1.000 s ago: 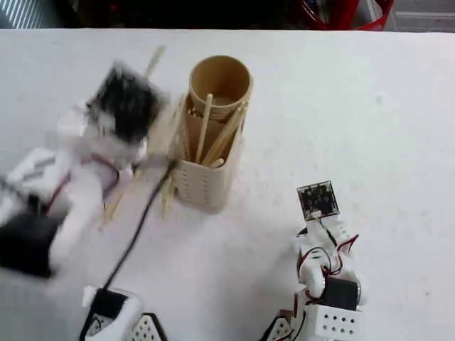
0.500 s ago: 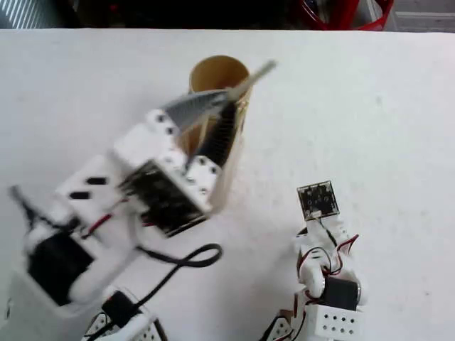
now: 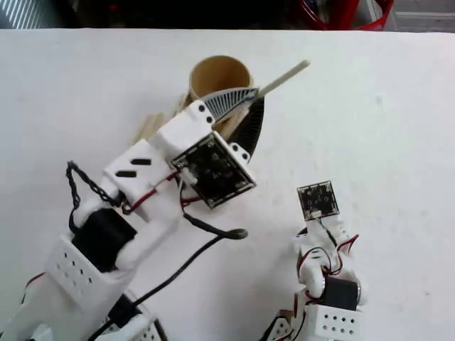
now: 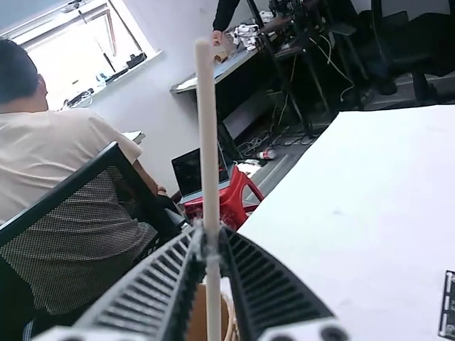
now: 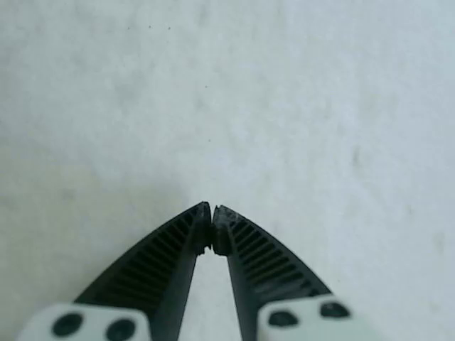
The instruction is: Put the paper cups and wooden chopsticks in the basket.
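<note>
Within the last second your left arm has swung from the loose sticks at the basket's side to above the basket point(image 3: 183, 109), which now lies mostly hidden under it. Your left tool point(image 3: 252, 96) is clamped on one wooden chopstick point(image 3: 284, 77), whose free end points out past the paper cup point(image 3: 220, 74) standing in the basket. That suggests the pickup is done and only the drop is left. The stick lies at a shallow slant, so you will probably need to tip it down before letting go, or it may slide off the cup rim. More chopsticks point(image 3: 149, 128) wait beside the basket. The bench point(image 3: 384, 106) is open beyond the stick's tip. Your right tool point(image 5: 212, 229) is closed on nothing, well apart.
</note>
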Motion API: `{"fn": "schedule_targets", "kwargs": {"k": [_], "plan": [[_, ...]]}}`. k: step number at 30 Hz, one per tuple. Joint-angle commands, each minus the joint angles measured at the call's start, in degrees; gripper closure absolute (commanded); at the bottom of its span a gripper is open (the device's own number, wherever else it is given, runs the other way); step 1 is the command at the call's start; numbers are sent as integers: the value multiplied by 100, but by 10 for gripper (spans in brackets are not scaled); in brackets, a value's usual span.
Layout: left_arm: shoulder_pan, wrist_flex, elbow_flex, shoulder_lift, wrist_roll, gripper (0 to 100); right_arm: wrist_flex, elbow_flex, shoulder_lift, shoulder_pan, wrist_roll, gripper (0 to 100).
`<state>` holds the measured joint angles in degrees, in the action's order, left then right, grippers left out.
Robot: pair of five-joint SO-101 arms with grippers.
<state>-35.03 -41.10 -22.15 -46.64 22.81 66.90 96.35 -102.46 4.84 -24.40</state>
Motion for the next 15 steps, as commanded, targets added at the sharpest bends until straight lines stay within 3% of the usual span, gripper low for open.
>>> {"fn": "schedule_targets", "kwargs": {"k": [1, 4, 15], "plan": [[347, 97, 35, 4, -97, 943, -66, 53, -13, 4, 9, 981], [505, 88, 35, 4, -396, 932, -66, 53, -13, -4, 9, 981], [549, 62, 35, 4, -413, 933, -66, 53, -13, -4, 9, 981]]}}
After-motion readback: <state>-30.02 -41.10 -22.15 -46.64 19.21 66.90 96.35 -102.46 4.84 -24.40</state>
